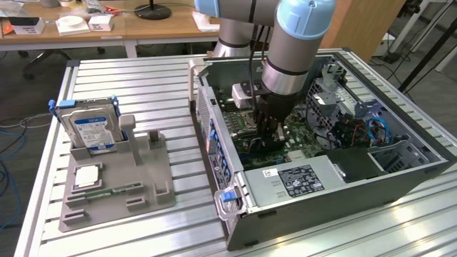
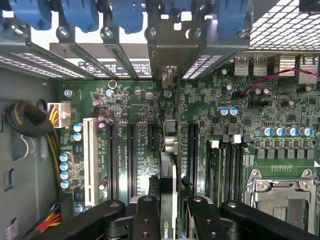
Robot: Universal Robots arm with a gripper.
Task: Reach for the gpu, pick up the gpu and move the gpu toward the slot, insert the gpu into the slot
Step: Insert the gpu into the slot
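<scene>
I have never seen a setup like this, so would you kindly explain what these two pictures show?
The exterior view shows a robot arm reaching down into an open computer case lying on a slatted metal table. To the exterior view's left, a grey holder carries a blue-labelled hard drive. The wrist view comes from a camera on the arm, looking straight down at the green motherboard. There the end effector is shut on the gpu, a thin card seen edge-on, standing among the expansion slots.
</scene>
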